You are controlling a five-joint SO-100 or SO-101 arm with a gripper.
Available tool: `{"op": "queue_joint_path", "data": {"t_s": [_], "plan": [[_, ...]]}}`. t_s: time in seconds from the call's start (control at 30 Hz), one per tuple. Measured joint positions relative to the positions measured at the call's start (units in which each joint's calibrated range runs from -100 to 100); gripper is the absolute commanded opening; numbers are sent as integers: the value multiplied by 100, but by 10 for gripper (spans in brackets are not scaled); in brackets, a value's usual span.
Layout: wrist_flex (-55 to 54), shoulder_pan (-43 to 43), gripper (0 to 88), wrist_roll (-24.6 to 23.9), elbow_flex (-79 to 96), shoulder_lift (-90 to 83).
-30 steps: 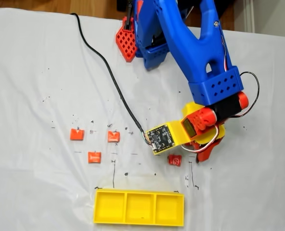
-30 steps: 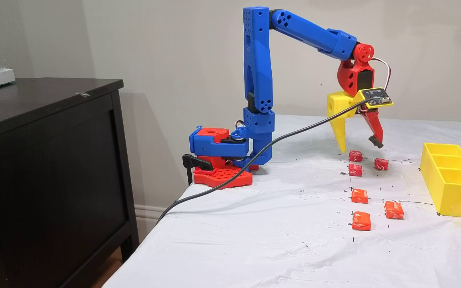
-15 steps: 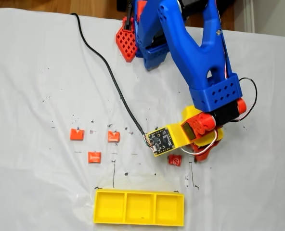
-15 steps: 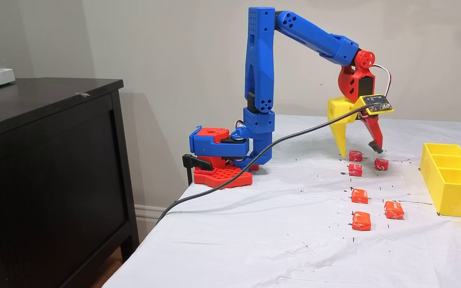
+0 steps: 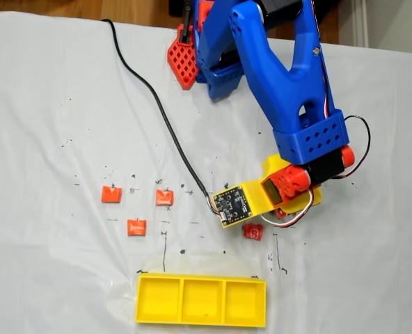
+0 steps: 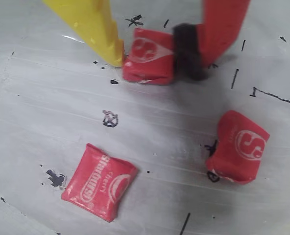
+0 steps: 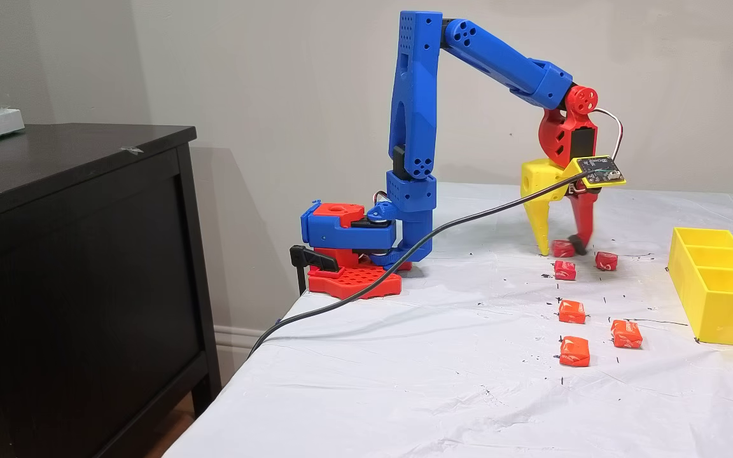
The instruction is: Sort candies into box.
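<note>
My tool (image 6: 152, 54) is narrow, both tips touching a red candy (image 6: 149, 55) at the wrist view's top, on the desk (image 6: 47, 107) | box (image 5: 200, 300) lower centre of a fixed view, empty | risk: wrapper may slip if my grip is off-centre.

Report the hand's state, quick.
Hand: shut on the small red square wrapped candy, which sits on the white table cover.

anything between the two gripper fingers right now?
Yes, in the wrist view one red candy sits between the yellow finger and the red finger, touching both.
</note>
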Motion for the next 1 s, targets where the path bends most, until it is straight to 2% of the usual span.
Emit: {"op": "queue_joint_path", "data": {"t_s": [0.37,0.77,1.0], "plan": [[71,133,2,59,17,-491],[349,1194,2,117,-855,-1692],[-119,1771,2,88,-1600,-1565]]}}
